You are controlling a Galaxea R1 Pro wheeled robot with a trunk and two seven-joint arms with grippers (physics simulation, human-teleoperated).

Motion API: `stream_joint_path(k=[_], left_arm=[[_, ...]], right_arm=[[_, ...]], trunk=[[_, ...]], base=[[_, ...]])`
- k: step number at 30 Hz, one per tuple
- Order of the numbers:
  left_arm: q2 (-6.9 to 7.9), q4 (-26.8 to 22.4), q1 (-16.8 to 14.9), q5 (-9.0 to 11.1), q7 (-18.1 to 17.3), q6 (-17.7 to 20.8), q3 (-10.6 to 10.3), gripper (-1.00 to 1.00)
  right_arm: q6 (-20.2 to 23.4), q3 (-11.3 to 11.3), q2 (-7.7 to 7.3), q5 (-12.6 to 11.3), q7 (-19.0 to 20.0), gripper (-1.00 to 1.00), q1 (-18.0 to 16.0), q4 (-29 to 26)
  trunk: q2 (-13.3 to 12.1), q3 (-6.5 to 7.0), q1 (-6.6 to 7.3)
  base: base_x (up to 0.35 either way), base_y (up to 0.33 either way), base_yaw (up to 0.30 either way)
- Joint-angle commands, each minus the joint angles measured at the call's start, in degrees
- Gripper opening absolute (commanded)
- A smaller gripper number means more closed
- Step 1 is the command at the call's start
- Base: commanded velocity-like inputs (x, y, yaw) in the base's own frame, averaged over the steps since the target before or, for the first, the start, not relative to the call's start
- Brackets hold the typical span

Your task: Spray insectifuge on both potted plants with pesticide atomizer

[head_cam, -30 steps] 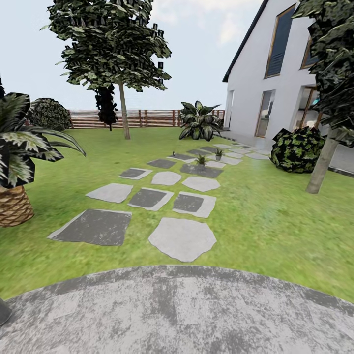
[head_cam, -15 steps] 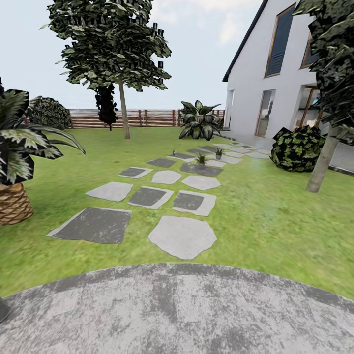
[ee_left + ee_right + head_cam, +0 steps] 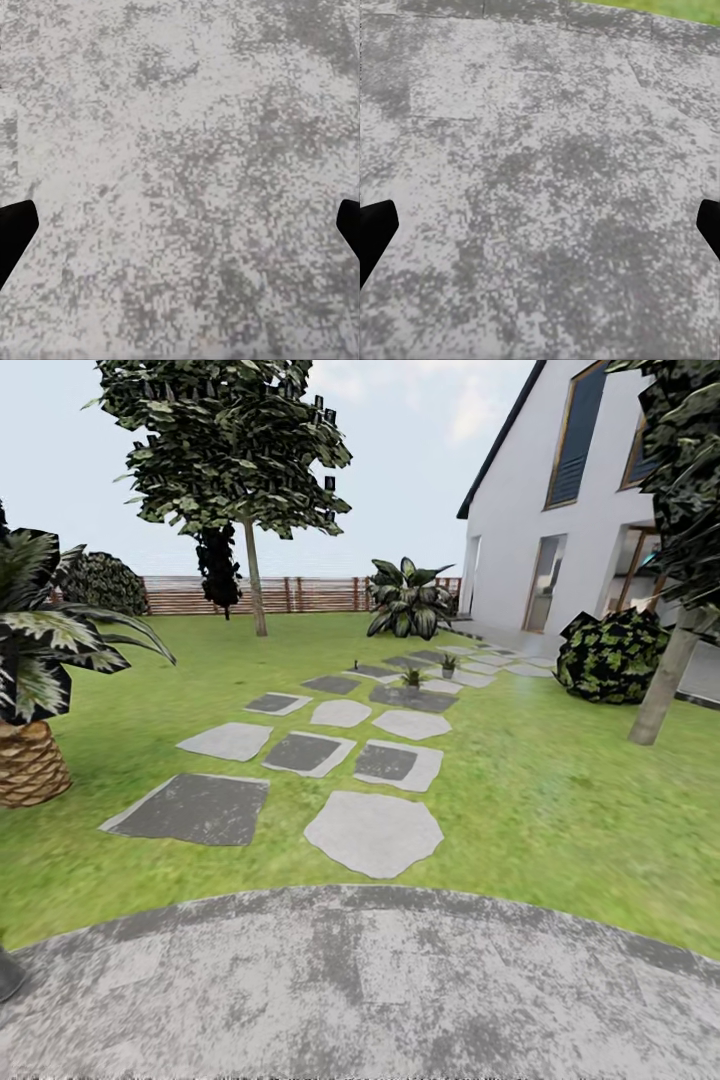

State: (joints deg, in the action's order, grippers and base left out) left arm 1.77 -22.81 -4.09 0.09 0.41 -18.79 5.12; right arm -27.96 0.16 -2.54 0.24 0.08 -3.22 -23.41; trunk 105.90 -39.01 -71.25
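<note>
No brand, label or writing can be read anywhere. At nine o'clock in the head view a striped-leaf plant with a scaly trunk (image 3: 28, 690) is cut off by the frame edge. The garden (image 3: 540, 780) lawn spreads ahead, with stepping stones (image 3: 374, 832) running toward twelve o'clock. On the far stones stand the two potted plants (image 3: 412, 679), small and hard to make out; a tiny dark upright speck (image 3: 355, 665) just beside them at eleven o'clock may be the pesticide atomizer, too small to tell. A white house (image 3: 560, 510) rises at two o'clock. Grey mottled paving (image 3: 360, 990) lies nearest. The left end effector (image 3: 180, 225) and right end effector (image 3: 540, 225) each show spread black fingertips (image 3: 15, 229) at the edges, holding nothing.
</note>
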Motion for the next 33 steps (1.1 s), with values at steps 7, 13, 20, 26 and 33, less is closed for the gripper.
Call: stream_joint_path(k=[7, 13, 20, 26, 33], left_arm=[[-0.01, 0.05, -0.04, 0.0, 0.05, -0.19, 0.06, 1.0], [-0.01, 0.05, -0.04, 0.0, 0.03, -0.19, 0.06, 1.0], [-0.01, 0.05, -0.04, 0.0, 0.06, -0.19, 0.06, 1.0], [-0.01, 0.05, -0.06, 0.0, 0.08, -0.19, 0.06, 1.0], [-0.01, 0.05, -0.04, 0.0, 0.07, -0.19, 0.06, 1.0]], right_arm=[[-0.17, 0.02, -0.01, 0.06, 0.01, 1.0, -0.03, 0.03], [-0.17, 0.02, -0.01, 0.11, 0.01, 1.0, -0.03, 0.03], [-0.17, 0.02, -0.01, 0.11, 0.01, 1.0, -0.03, 0.03], [-0.17, 0.02, -0.01, 0.11, 0.01, 1.0, -0.03, 0.03], [-0.17, 0.02, -0.01, 0.11, 0.01, 1.0, -0.03, 0.03]], trunk=[[2.85, -1.95, -1.54], [5.25, -3.56, -2.85], [8.06, -5.45, -4.39], [10.47, -7.06, -5.71], [13.27, -8.94, -7.25]], base=[[0.0, 0.0, 0.117], [0.0, 0.0, 0.12], [0.0, 0.0, 0.12], [0.0, 0.0, 0.12], [0.0, 0.0, 0.12]])
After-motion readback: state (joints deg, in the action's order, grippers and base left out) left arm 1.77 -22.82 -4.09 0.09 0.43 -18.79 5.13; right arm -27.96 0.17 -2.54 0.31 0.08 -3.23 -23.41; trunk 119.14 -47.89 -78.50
